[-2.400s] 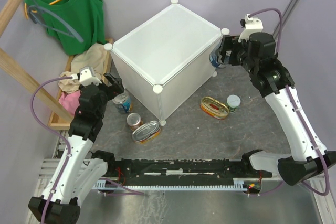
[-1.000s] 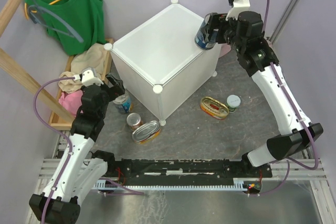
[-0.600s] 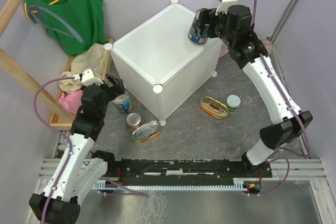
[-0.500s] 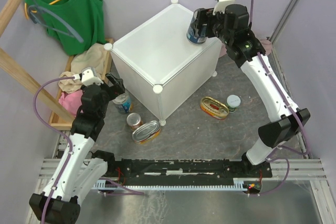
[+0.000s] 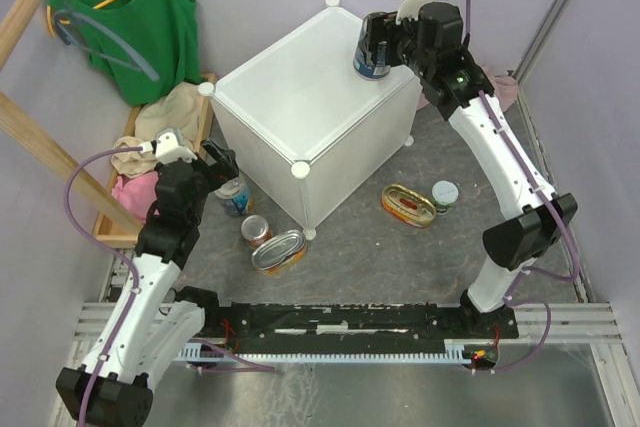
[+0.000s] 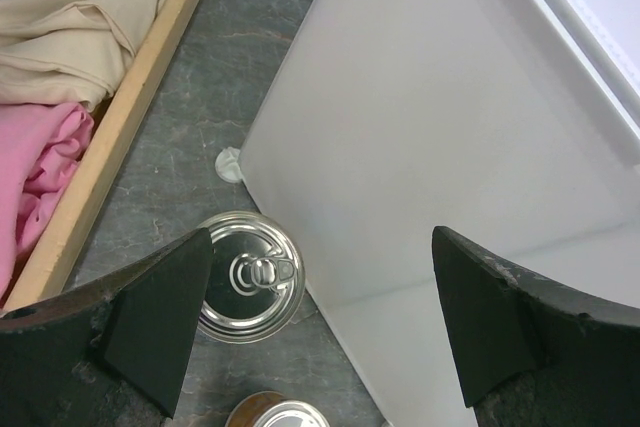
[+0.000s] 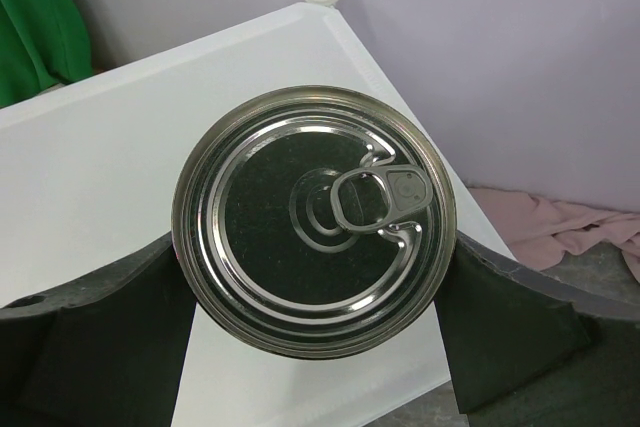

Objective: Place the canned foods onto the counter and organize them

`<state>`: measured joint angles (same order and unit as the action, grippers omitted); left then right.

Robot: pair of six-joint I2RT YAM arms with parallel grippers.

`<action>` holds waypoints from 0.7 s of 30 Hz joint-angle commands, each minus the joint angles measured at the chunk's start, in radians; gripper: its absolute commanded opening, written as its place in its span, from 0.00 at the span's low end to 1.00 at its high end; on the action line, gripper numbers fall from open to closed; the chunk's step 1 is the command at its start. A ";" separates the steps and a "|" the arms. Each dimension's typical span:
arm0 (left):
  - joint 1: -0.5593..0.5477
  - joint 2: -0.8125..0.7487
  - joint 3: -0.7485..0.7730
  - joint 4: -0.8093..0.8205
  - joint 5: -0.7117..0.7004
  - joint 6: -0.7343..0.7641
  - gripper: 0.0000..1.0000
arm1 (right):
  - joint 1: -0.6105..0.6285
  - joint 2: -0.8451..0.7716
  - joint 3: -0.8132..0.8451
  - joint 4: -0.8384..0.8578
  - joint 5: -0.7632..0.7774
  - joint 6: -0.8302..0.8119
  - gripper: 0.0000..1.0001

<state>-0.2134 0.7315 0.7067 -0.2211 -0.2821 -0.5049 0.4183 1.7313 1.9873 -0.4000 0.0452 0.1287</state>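
1. Top external view: the right gripper is clamped on a blue-labelled can. It holds the can upright over the far right edge of the counter. Whether the can's base touches the top panel cannot be told.
2. Same view: the left gripper is spread wide and grasps nothing. It hangs just beside the counter's left wall, above a second blue-labelled can standing on the table.
3. Same view: an orange-red can and 1 oval tin sit near the counter's near corner. The other oval tin and a green-white can lie together further right, well apart from those 2.
4. Left wrist view: the left gripper has its 2 fingers far apart. The second blue-labelled can stands below, close to 1 of them and near the counter.
5. Right wrist view: the right gripper presses both sides of the blue-labelled can. The can's pull-tab lid faces the camera, above the counter.
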 commanded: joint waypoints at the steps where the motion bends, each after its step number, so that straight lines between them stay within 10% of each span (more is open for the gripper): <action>1: 0.005 0.002 -0.006 0.066 0.004 -0.029 0.96 | 0.003 -0.016 0.122 0.235 0.012 -0.027 0.08; 21: 0.005 0.038 -0.021 0.102 0.020 -0.034 0.96 | 0.003 0.071 0.197 0.229 0.007 -0.057 0.08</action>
<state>-0.2134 0.7643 0.6884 -0.1810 -0.2684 -0.5114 0.4183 1.8339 2.0911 -0.3954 0.0460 0.0841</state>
